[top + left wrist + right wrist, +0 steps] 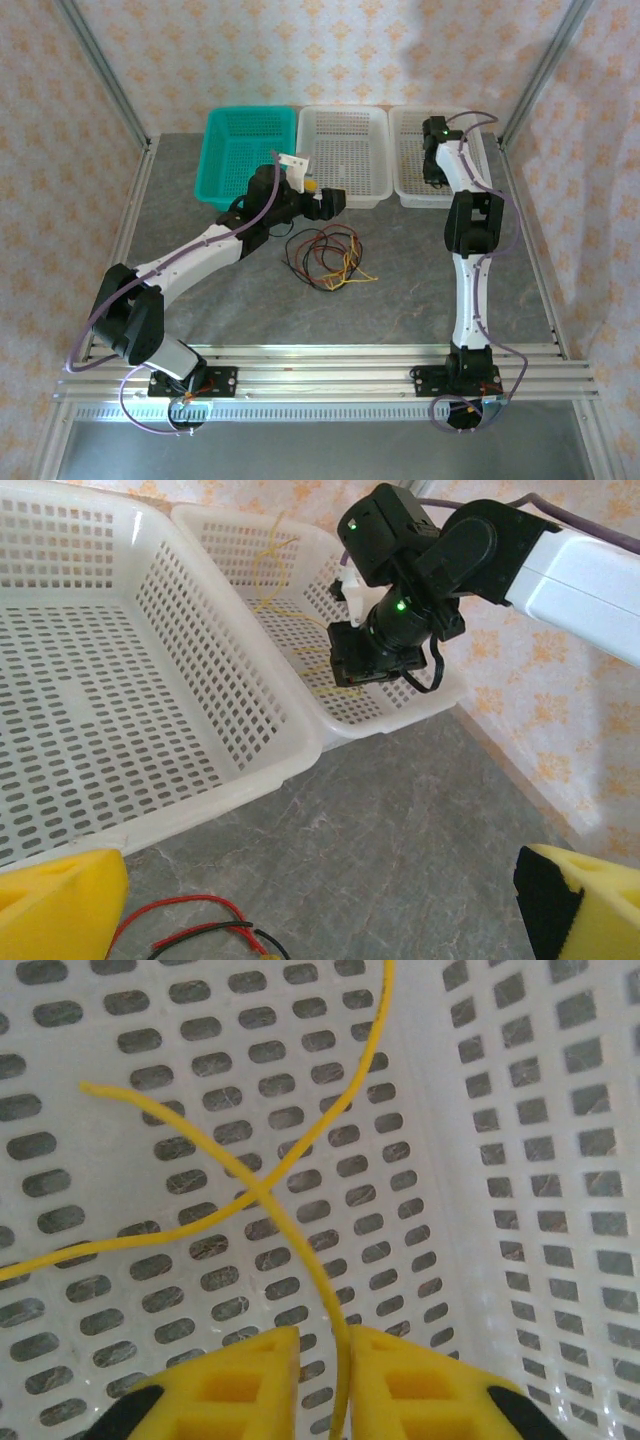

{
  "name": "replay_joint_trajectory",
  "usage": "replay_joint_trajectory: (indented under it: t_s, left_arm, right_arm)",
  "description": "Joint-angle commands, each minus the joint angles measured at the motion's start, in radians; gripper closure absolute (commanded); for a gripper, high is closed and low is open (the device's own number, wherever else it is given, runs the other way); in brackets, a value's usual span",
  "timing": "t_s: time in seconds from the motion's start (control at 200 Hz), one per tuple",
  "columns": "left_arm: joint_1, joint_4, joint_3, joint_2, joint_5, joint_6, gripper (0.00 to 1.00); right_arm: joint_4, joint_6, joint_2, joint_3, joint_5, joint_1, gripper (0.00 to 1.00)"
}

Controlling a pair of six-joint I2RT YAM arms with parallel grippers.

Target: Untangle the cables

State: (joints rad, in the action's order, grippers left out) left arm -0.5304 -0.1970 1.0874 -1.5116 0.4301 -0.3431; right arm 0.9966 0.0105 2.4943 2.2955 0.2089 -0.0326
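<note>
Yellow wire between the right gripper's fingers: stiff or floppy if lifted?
Probably floppy: the yellow wire lies in loose crossing curves on the white basket floor, so it should droop from the right gripper. Likely very light, being so thin. Its free end might snag the slots if dragged.

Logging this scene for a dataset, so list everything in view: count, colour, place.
teal basket: one, teal, back left of the table.
white baskets: two, white, side by side, right of the teal one.
tangled cables: one bundle, red, black and yellow, mid-table.
yellow cable: one, yellow, lying in the rightmost white basket.
table: one, grey marbled, under everything.
left gripper: one, yellow pads, open, by the middle basket's front edge.
right gripper: one, yellow pads, over the rightmost basket, yellow cable between its fingers.
</note>
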Motion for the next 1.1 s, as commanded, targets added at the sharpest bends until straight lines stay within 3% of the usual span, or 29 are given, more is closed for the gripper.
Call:
replay_joint_trajectory:
  t_s: [0.0,0.26,0.451,0.601,0.831,1.096]
  left_arm:
    - [-0.007,0.000,0.033,-0.001,0.012,-0.003,0.01]
    - [-0.011,0.051,0.018,0.030,-0.071,0.001,0.01]
    - [-0.044,0.143,0.021,0.055,-0.251,0.012,0.01]
    - [-0.106,0.209,-0.001,0.084,-0.426,-0.048,0.01]
    - [-0.193,0.263,-0.106,0.132,-0.545,-0.127,0.01]
    - [-0.251,0.068,-0.396,0.266,-0.512,-0.238,0.01]
  right_arm:
    - [0.021,0.004,-0.034,0.045,0.025,0.002,0.73]
    - [0.016,0.026,-0.136,0.098,0.027,0.002,0.37]
    - [0.000,0.047,-0.267,0.092,0.034,0.002,0.10]
    - [-0.086,0.073,-0.433,-0.045,-0.002,-0.005,0.08]
    - [-0.329,0.118,-0.761,-0.470,-0.103,-0.066,0.15]
    - [-0.409,0.173,-0.995,-0.840,-0.189,-0.212,0.29]
